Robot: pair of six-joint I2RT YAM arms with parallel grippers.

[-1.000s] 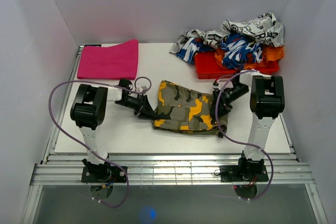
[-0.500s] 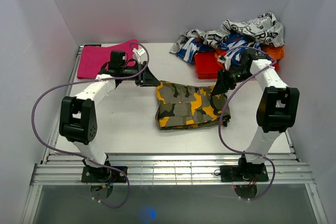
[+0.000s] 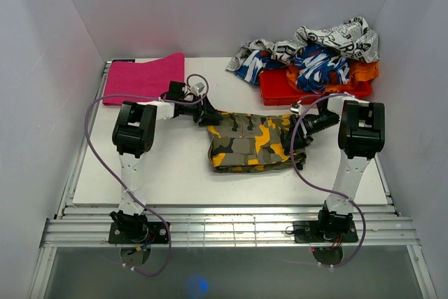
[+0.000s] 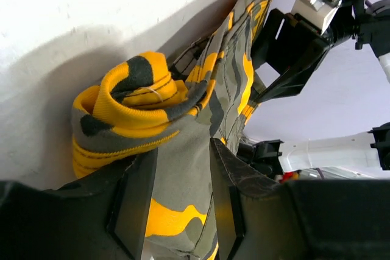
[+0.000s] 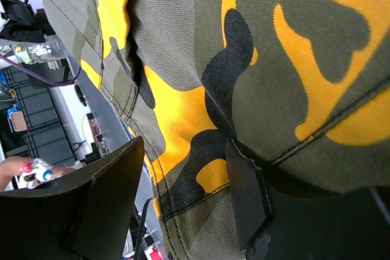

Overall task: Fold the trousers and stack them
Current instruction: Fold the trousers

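Observation:
The camouflage trousers (image 3: 248, 143) lie folded in the middle of the table, their far edge lying loose between both grippers. My left gripper (image 3: 209, 115) is at the far left corner, part open over the cloth. In the left wrist view the trousers (image 4: 183, 168) fill the gap between the fingers (image 4: 139, 199), and a rolled hem bulges beyond them. My right gripper (image 3: 294, 131) is at the right edge. In the right wrist view the trousers (image 5: 244, 59) hang close to the camera and run between the fingers (image 5: 247, 193), which are part open over the thick cloth.
A folded pink cloth (image 3: 145, 80) lies at the far left. A pile at the far right holds a newsprint-patterned garment (image 3: 336, 36), a blue-and-white one (image 3: 318, 66) and orange cloth (image 3: 283, 89), in a red bin. White walls enclose the table.
The left arm has moved toward the far side. The grippers are now part open at the trousers' sides. The far edge has stayed about where it was.

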